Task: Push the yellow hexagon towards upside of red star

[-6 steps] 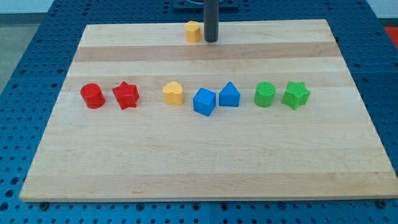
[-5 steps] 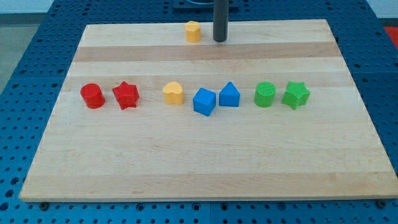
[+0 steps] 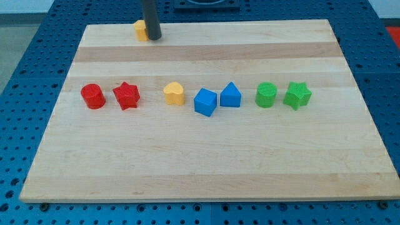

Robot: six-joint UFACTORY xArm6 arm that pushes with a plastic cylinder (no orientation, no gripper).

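Note:
The yellow hexagon point(image 3: 140, 30) sits near the board's top edge, left of centre, partly hidden by my rod. My tip point(image 3: 153, 38) touches the hexagon's right side. The red star point(image 3: 126, 95) lies in the middle row at the left, well below the hexagon and slightly to its left.
A row of blocks crosses the board: red cylinder point(image 3: 92, 96), red star, yellow heart-like block point(image 3: 174, 94), blue cube point(image 3: 205, 102), blue triangular block point(image 3: 230, 95), green cylinder point(image 3: 266, 95), green star point(image 3: 297, 95). The wooden board point(image 3: 206, 162) lies on a blue perforated table.
My tip moved from right of the hexagon leftward along the top edge, and the yellow hexagon has shifted left with it, from above the yellow heart to nearly above the red star.

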